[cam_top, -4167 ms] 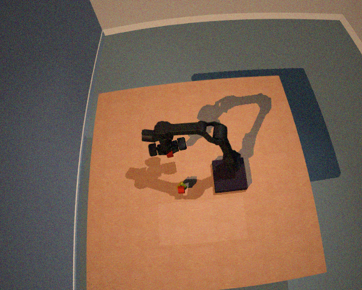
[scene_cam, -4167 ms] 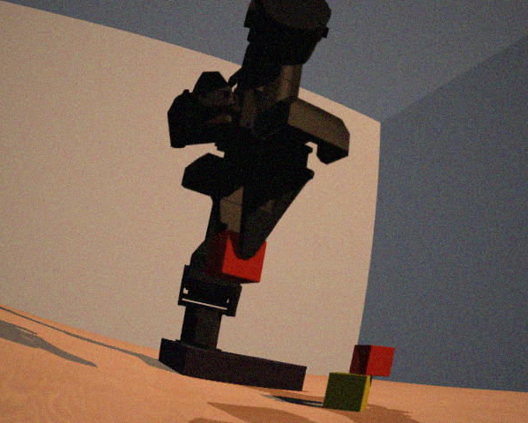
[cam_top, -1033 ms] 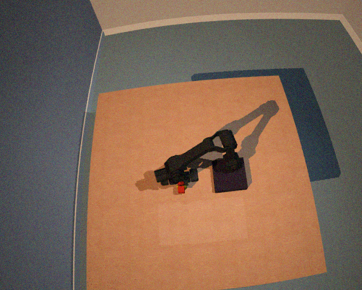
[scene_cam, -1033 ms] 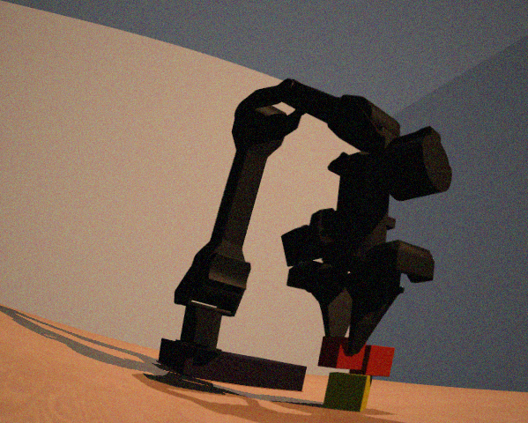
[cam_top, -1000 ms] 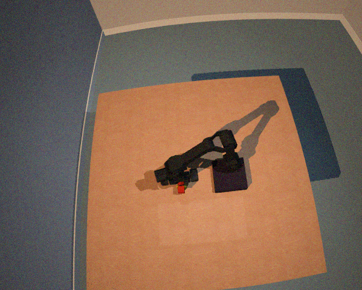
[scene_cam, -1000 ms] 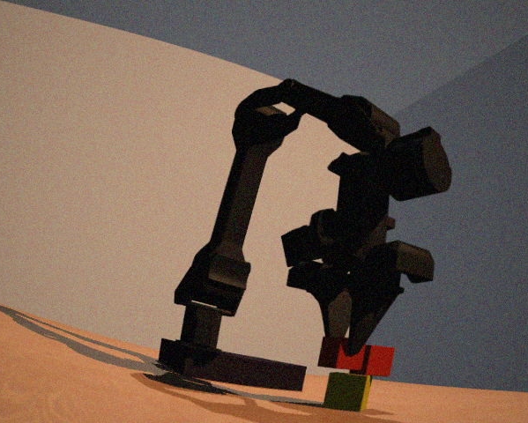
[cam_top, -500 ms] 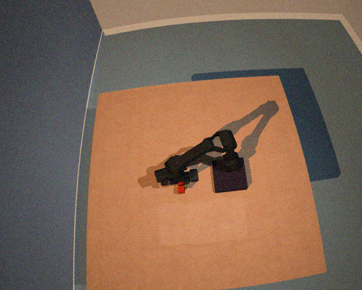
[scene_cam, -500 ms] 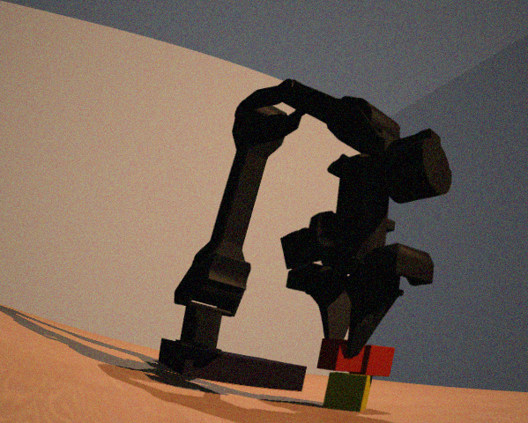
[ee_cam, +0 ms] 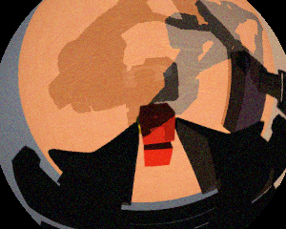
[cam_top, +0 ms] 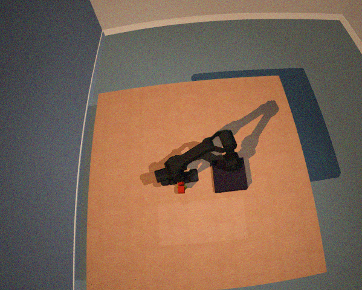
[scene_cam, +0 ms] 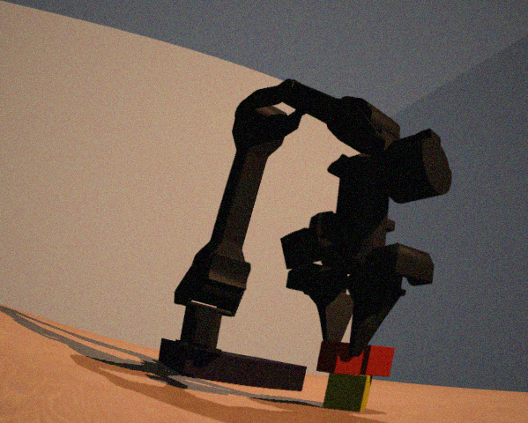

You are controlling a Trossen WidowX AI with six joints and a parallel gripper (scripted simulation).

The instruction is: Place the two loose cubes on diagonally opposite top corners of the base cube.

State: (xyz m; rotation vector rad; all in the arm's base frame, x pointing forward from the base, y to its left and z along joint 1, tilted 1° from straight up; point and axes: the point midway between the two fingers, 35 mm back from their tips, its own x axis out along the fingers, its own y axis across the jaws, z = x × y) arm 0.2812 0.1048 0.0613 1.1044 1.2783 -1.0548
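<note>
The base cube (scene_cam: pixel 343 392), green with a yellow side, stands on the table. One red loose cube (scene_cam: pixel 327 357) (ee_cam: pixel 156 116) sits level on its top, between my fingertips. My gripper (scene_cam: pixel 343 348) (ee_cam: pixel 156 123) is open slightly, with the tips still down on both sides of this cube. The other red loose cube (cam_top: pixel 181 188) (scene_cam: pixel 381 361) (ee_cam: pixel 157 157) sits level on top of the base cube, overhanging it on the right in the exterior view. A narrow dark strip separates the two red cubes in the wrist view; its exact width and the corner contacts cannot be told.
The arm's dark base box (cam_top: pixel 230 179) (scene_cam: pixel 264 371) (ee_cam: pixel 250 97) stands on the wooden table (cam_top: pixel 127 131), to the right of the cubes in the top view. The arm reaches over the stack from there. Shadows of the arm cross the table.
</note>
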